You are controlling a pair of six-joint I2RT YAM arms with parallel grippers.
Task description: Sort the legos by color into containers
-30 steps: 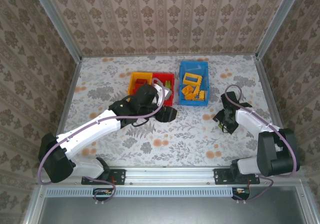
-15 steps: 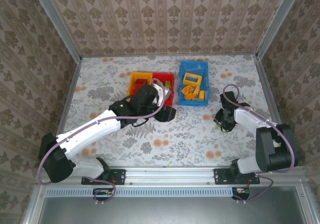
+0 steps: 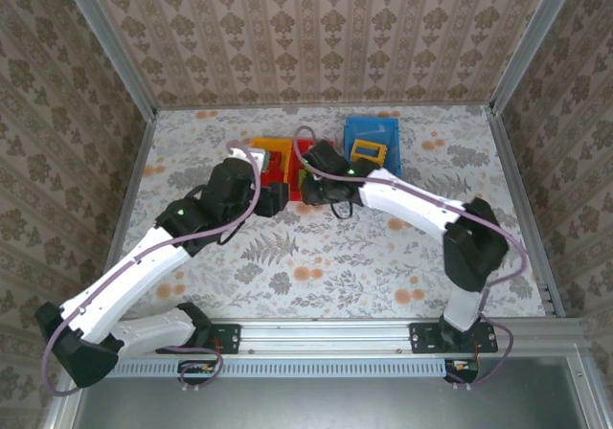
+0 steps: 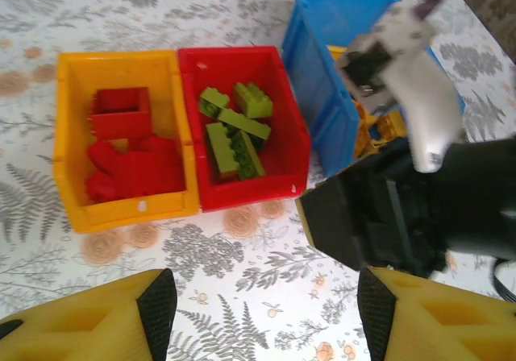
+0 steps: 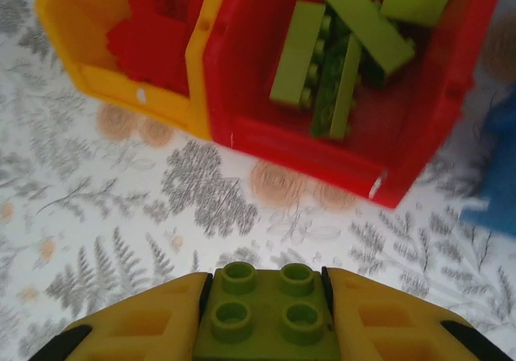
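As far as I can see, sorting is nearly done. My left gripper (image 4: 266, 313) hangs empty, its yellow fingers (image 4: 97, 321) wide apart. From the left, a glossy yellow bin (image 4: 118, 58) holds red bricks (image 4: 133, 163), a red bin (image 4: 242, 198) holds long green bricks (image 4: 234, 131), and a blue bin (image 4: 310, 79) holds yellow bricks (image 4: 372, 132). My right gripper (image 5: 270, 329) is clamped on a square, four-studded green brick (image 5: 266, 304), just short of the red bin. I judge only that drop is left. I see no loose bricks on the floral table (image 4: 201, 256).
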